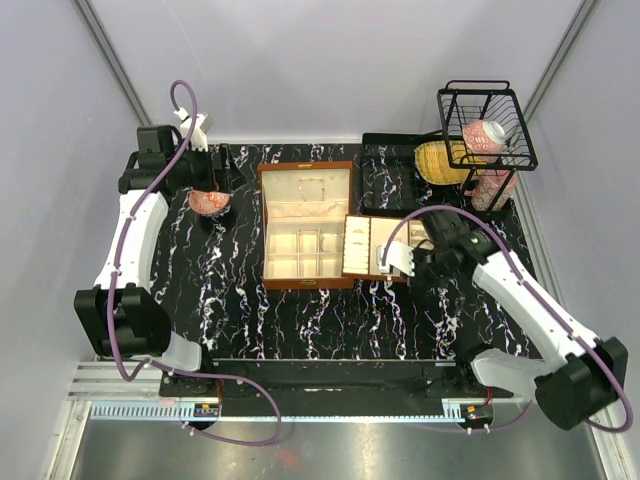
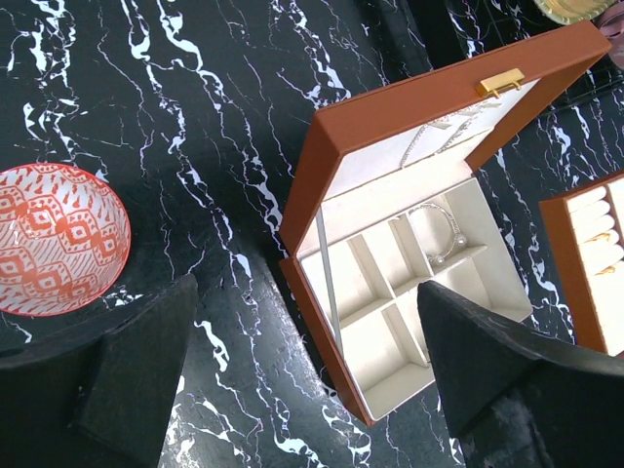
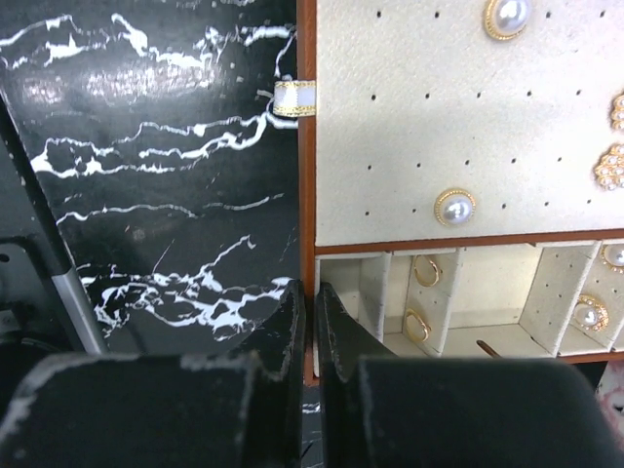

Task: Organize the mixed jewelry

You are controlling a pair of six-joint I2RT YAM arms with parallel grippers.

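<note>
At mid-table, the right gripper (image 3: 312, 317) is clamped on the brown near rim of the tray (image 3: 390, 127), which lies hard against the right side of the open box (image 2: 409, 107). The left gripper (image 2: 305, 297) hangs with fingers spread and empty toward the far left corner of the table (image 1: 230, 300), beside a red-patterned bowl (image 2: 49, 239). The jewelry is split: pearl studs (image 3: 455, 207) sit on the tray's perforated panel, gold rings (image 3: 426, 271) in its slots, and a silvery hoop (image 2: 437, 230) in a box compartment next to the lid. We judge every piece light, hard and slick, easily bent or flicked away. We would pinch the hoop across its wire at one side and take each ring by the band — slowly, with fingertips only.
</note>
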